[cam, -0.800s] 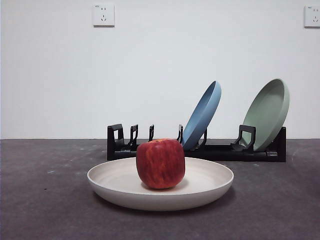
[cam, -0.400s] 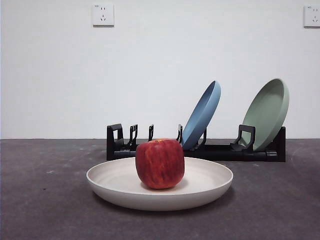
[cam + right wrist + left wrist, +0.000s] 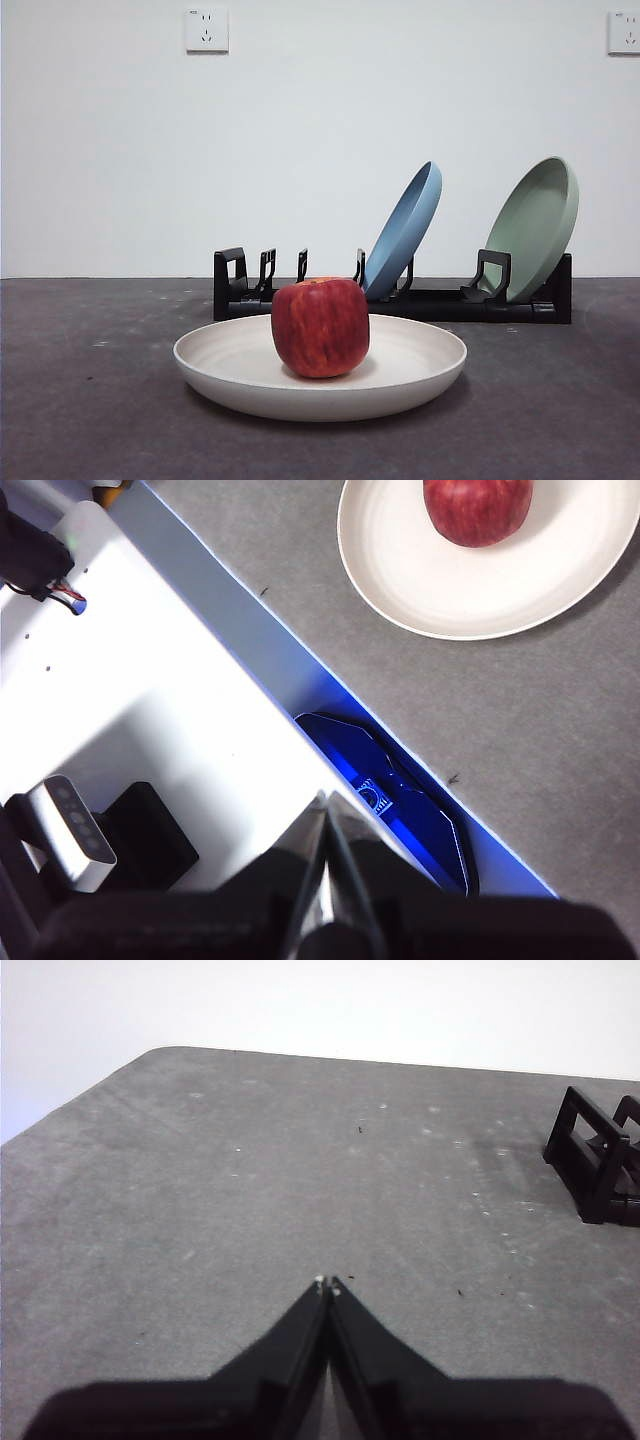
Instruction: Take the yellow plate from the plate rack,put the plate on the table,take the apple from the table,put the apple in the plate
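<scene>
The yellow plate lies flat on the table in front of the plate rack. The red apple sits in the plate. The right wrist view shows the plate and the apple from above. My right gripper is shut and empty, over the white base at the table's edge, away from the plate. My left gripper is shut and empty above bare table, with the rack's end off to one side. Neither gripper shows in the front view.
A blue plate and a sage-green plate lean in the rack. The rack's left slots are empty. A white base with a blue-lit edge borders the table in the right wrist view.
</scene>
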